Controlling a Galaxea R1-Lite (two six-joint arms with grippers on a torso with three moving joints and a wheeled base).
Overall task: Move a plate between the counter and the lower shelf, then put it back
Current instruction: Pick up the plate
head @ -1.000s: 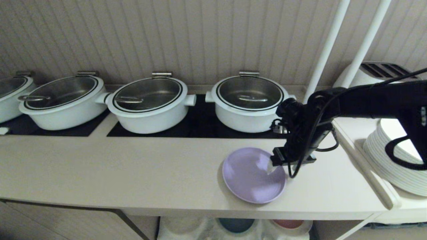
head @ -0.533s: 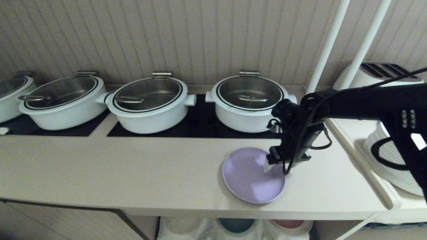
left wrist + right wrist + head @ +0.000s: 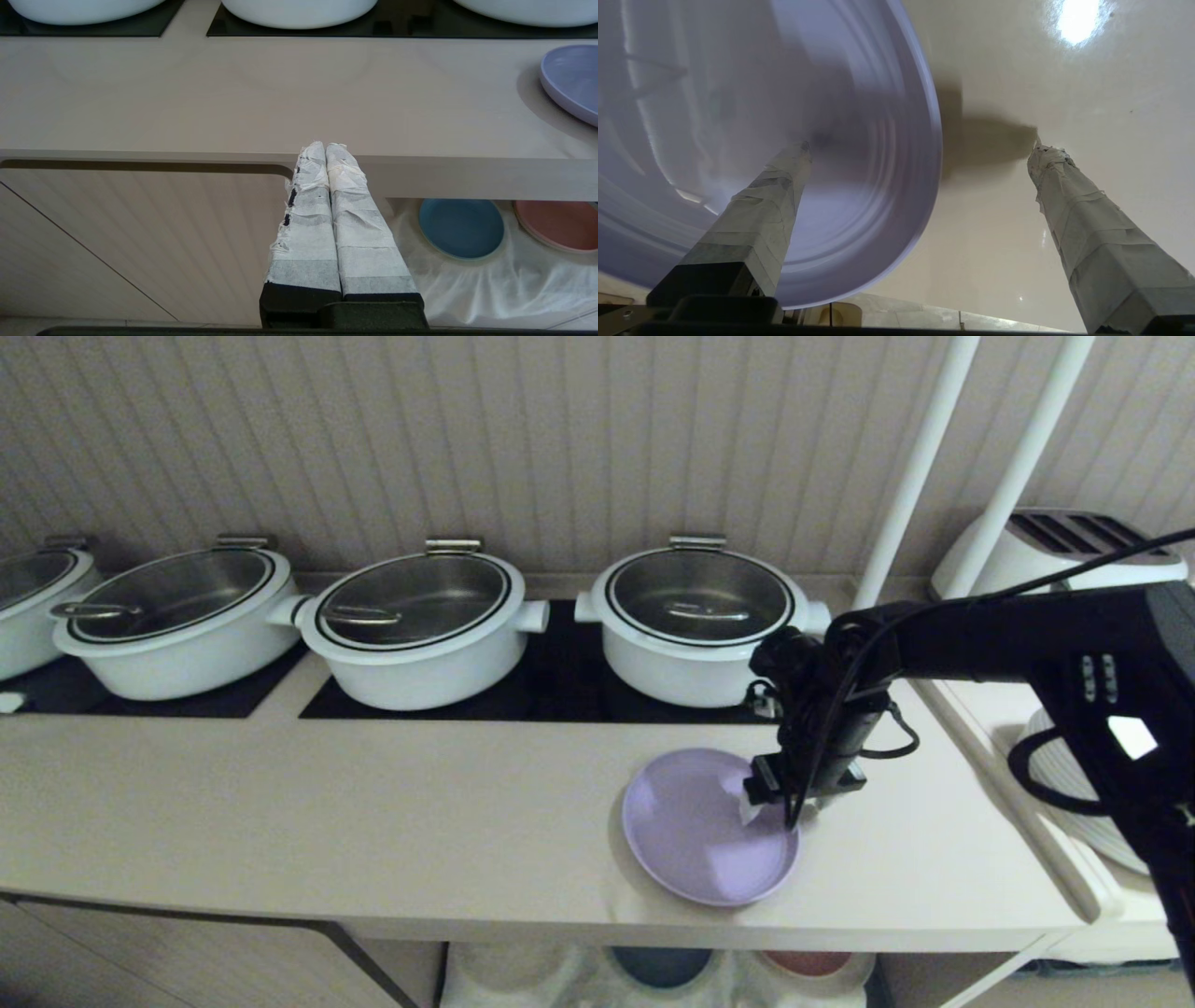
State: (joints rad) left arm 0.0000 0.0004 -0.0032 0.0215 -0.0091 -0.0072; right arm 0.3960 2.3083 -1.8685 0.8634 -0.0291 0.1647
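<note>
We find the plate lying flat on the counter, directly beneath the right tool; that tool stands spread wide, grasping nothing, one finger over the plate's inside, the other outside its rim above bare counter. Below and ahead of the left tool, whose fingers are pressed together and empty, the lower shelf holds a blue plate and a pink plate. We judge either the first pickup pending or the return just completed; the pictures do not settle which.
</note>
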